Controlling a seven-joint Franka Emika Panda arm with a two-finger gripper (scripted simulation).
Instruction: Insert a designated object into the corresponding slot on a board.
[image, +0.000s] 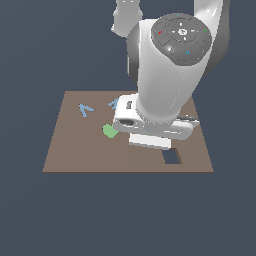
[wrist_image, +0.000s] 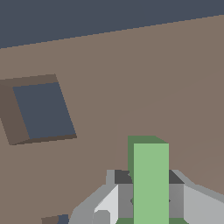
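Exterior view: white arm bulking low over the brown board (image: 65, 150), hiding the gripper itself. Green heart (image: 109, 131) just beside the wrist on the exterior view's left; two blue letter pieces (image: 86, 109) farther back. Dark rectangular cutout (image: 172, 157) partly showing under the hand.

Wrist view: gripper (wrist_image: 151, 199) clamped on the light-green rectangular bar (wrist_image: 151, 183), one end jutting forward between the fingers (wrist_image: 124, 197), held above bare board. Rectangular cutout off to one side, well apart. T-shaped slot not made out.
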